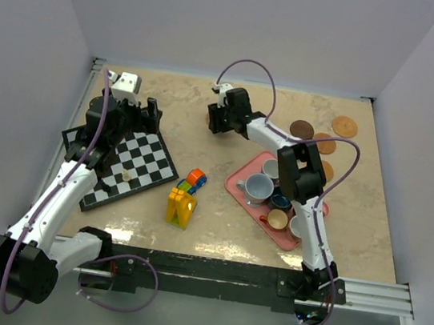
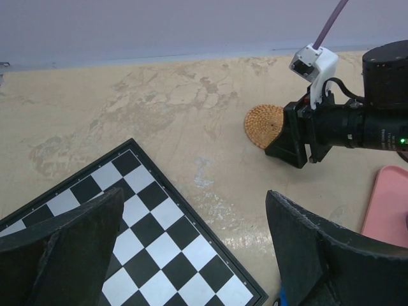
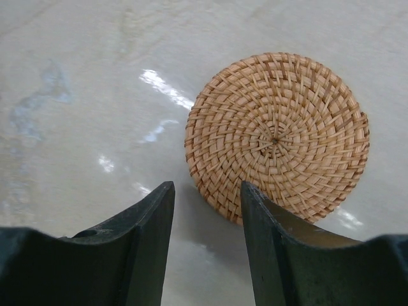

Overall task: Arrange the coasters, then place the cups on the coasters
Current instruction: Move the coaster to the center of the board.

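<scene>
Top view: we find the right gripper (image 1: 215, 120) stretched to the far middle of the table (image 1: 178, 96), well apart from the coasters (image 1: 344, 126) grouped at the far right. We judge it is out there to spread the discs into a row. The cups (image 1: 259, 187) all sit in the pink tray (image 1: 234, 183), none yet on a disc. The left gripper (image 1: 144, 113) hangs over the chessboard (image 1: 139, 169), clear of the work.

Left wrist view: its jaws stand wide apart and empty. Beyond them a woven coaster (image 2: 261, 124) lies flat on the table, just in front of the right arm's fingers.

Right wrist view: the jaws are partly apart with only bare table between them, holding nothing. The woven coaster lies flat just beyond the tips, its near edge passing behind the right-hand finger. Whether that finger touches it we cannot tell. We judge this disc to be set down, with the arranging only begun.
</scene>
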You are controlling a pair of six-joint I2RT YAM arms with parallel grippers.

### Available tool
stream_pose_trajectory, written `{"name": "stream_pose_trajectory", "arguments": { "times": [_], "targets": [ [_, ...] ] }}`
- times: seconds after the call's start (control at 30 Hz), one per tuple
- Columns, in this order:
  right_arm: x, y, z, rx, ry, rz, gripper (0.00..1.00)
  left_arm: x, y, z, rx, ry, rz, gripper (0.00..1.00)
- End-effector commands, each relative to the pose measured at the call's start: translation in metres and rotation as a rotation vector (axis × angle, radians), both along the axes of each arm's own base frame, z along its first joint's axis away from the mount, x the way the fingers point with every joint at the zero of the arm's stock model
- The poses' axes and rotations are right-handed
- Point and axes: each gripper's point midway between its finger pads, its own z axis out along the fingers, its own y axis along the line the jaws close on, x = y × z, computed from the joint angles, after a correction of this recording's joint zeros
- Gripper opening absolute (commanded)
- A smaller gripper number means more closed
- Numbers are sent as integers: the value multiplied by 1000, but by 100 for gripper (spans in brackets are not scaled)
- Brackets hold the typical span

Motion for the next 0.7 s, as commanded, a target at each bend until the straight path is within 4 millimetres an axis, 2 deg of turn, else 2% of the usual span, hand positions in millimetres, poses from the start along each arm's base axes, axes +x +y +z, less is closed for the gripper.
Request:
{"name": "stream_pose_trajectory", "arguments": {
  "times": [0.0,0.17,0.3,0.53,0.67],
  "targets": [
    [-19,43,-7,76,63,45,49,5,-2,22,-24,-90,4,97],
    [-14,69,2,123,35,57,50,6,-1,19,-20,-83,9,96],
    [-6,75,24,159,-12,55,52,7,-1,17,-19,-79,10,96],
    [0,82,102,219,-138,102,71,5,-6,23,-5,-125,-28,97],
    [-1,76,145,225,-210,112,79,1,-9,33,-2,-184,-49,98]
  ]
}}
